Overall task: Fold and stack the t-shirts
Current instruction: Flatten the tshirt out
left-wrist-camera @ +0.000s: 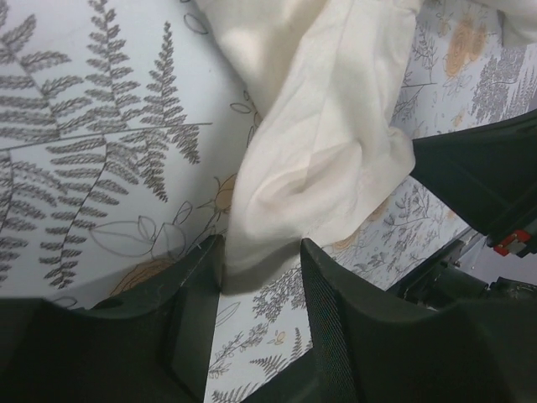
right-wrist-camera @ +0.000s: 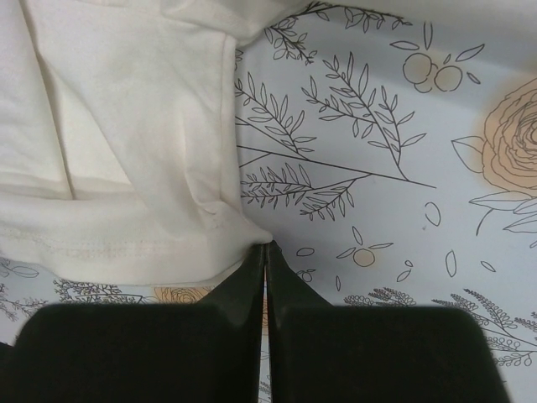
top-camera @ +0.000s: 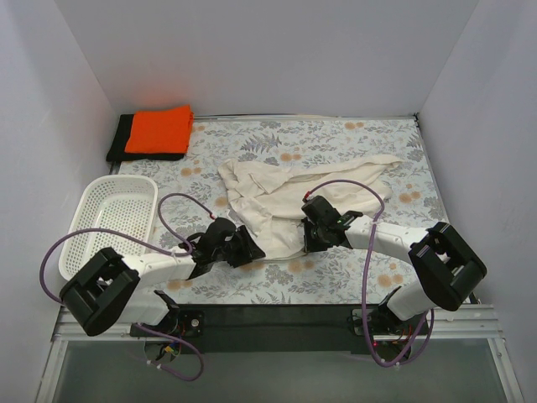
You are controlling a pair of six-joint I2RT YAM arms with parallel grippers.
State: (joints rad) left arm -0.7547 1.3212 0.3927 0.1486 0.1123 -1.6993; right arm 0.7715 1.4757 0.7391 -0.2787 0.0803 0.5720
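The cream t-shirt lies crumpled in the middle of the flowered table. At the back left corner a folded orange t-shirt rests on a black t-shirt. My left gripper is at the cream shirt's near left edge. In the left wrist view its jaws stand apart, with a fold of the cream cloth lying between the tips. My right gripper is at the shirt's near right edge. In the right wrist view its jaws are pressed together on the corner of the cream hem.
A white perforated basket stands at the left of the table, close to my left arm. White walls close in the back and both sides. The right arm's dark body shows just right of the left gripper.
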